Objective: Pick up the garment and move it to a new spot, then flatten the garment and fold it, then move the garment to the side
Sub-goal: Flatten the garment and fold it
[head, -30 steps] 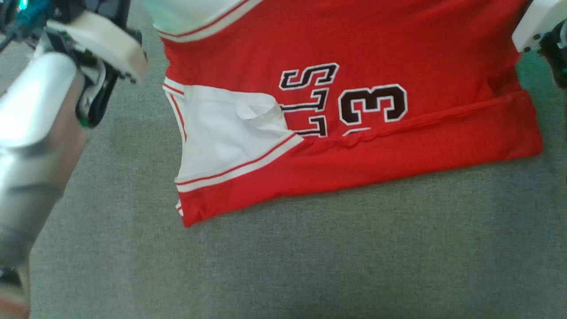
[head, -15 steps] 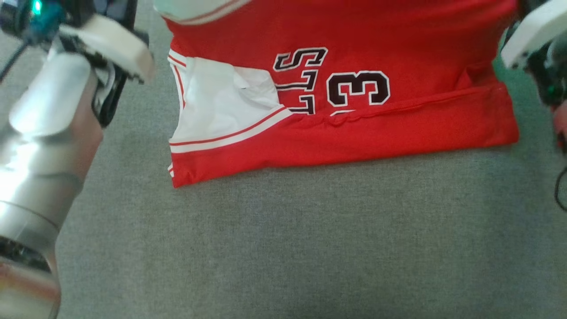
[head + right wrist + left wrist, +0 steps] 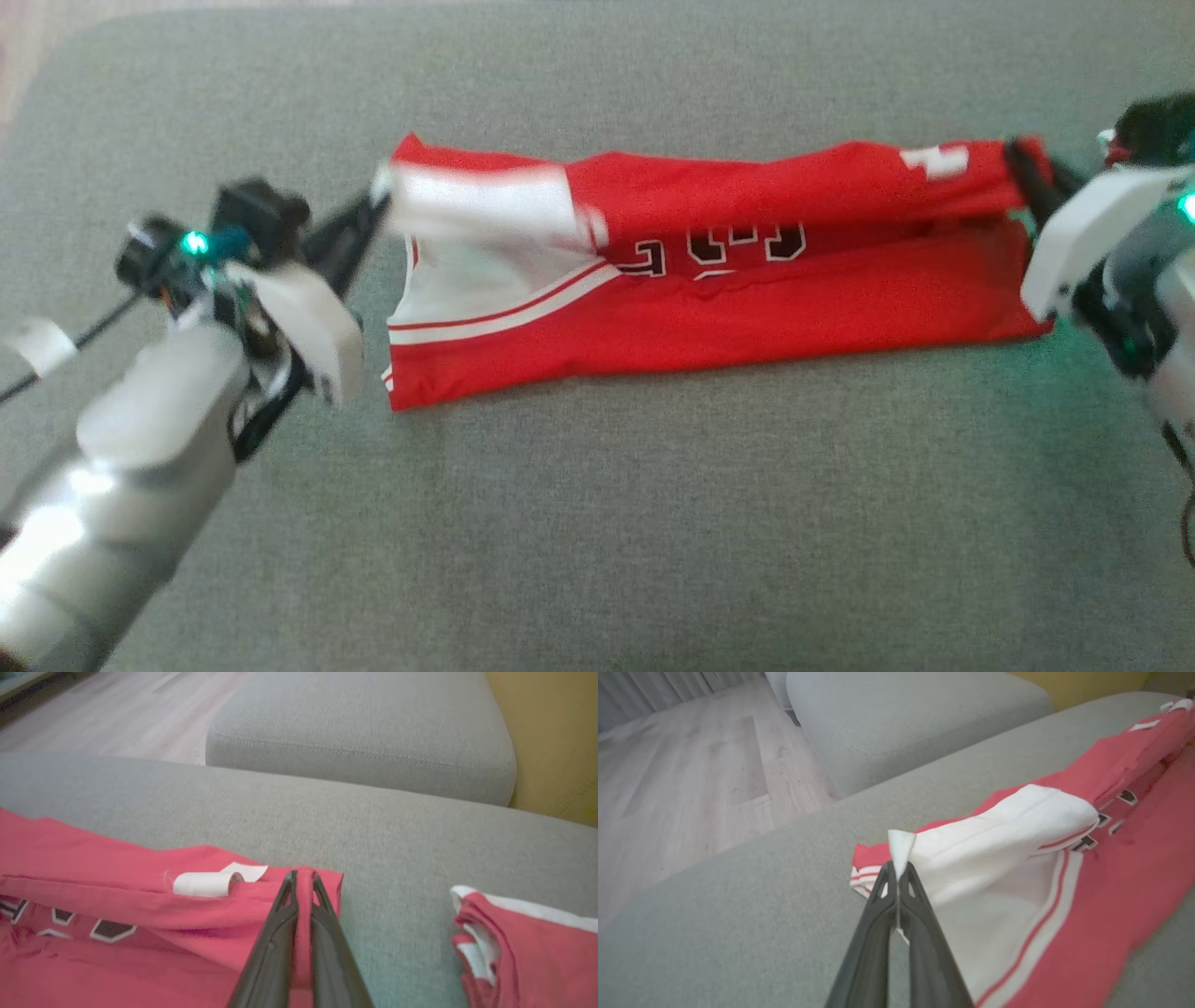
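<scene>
The garment [image 3: 709,308] is a red jersey with a white side panel and black numbers, lying lengthwise on the grey cushion [image 3: 597,523]. Its far layer is lifted and doubled over toward me. My left gripper [image 3: 372,201] is shut on the white corner at the garment's left end; in the left wrist view the left gripper [image 3: 899,870] pinches a white tip of the garment [image 3: 1111,896]. My right gripper [image 3: 1022,168] is shut on the red corner at the right end. In the right wrist view the right gripper [image 3: 303,879] clamps the red edge of the garment [image 3: 93,891] beside a white label [image 3: 205,884].
A second grey cushion [image 3: 364,732] stands beyond the one I work on, with wood floor [image 3: 691,779] to its side and a yellow wall [image 3: 551,742] behind. Another red and white cloth [image 3: 514,947] lies bunched to the right of my right gripper.
The head camera has tilted, so the whole picture shifted. Both grippers, shut on the garment's far corners, have come into view, and the far layer now hangs folded over the numbers.
</scene>
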`<state>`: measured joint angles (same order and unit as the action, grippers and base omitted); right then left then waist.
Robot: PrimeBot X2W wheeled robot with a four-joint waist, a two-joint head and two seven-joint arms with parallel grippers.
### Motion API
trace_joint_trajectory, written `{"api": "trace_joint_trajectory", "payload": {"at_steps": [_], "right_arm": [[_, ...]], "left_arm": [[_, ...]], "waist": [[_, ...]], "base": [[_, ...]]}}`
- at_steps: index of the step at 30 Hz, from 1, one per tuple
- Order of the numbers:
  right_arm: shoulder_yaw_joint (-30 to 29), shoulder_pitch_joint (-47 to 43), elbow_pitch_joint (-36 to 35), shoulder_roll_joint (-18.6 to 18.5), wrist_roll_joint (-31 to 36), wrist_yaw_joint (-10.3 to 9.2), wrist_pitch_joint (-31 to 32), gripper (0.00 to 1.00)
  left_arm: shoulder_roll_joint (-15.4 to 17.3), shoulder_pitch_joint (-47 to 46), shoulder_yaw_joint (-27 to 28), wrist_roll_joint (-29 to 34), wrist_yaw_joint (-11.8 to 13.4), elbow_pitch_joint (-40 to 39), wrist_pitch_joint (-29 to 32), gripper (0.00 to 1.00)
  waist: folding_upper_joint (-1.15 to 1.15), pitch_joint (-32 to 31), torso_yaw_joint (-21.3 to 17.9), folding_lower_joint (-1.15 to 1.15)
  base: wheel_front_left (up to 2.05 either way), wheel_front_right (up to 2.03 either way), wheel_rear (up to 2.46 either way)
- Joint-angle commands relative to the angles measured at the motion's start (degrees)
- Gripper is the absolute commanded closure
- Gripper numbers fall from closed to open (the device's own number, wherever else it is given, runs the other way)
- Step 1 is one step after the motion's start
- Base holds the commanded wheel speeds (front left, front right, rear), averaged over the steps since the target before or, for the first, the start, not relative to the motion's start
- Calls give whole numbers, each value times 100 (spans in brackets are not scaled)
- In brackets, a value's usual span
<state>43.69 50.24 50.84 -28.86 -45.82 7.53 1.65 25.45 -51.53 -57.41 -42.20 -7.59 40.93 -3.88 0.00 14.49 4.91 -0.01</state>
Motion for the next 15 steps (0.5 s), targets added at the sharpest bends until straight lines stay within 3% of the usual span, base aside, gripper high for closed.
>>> {"api": "trace_joint_trajectory", "payload": {"at_steps": [1,15], "right_arm": [[153,-175,-244,-251,-115,-4,122,100],[1048,-580,-792,-835,-382,-4,883,100]], "left_arm": [[384,-58,84,-126,12,-362,181,100],[1126,779,-341,-577,161,-2005,1520,100]], "waist": [[0,-120,9,1],[0,-329,-107,1]], "base": [[0,0,0],[0,0,0]]}}
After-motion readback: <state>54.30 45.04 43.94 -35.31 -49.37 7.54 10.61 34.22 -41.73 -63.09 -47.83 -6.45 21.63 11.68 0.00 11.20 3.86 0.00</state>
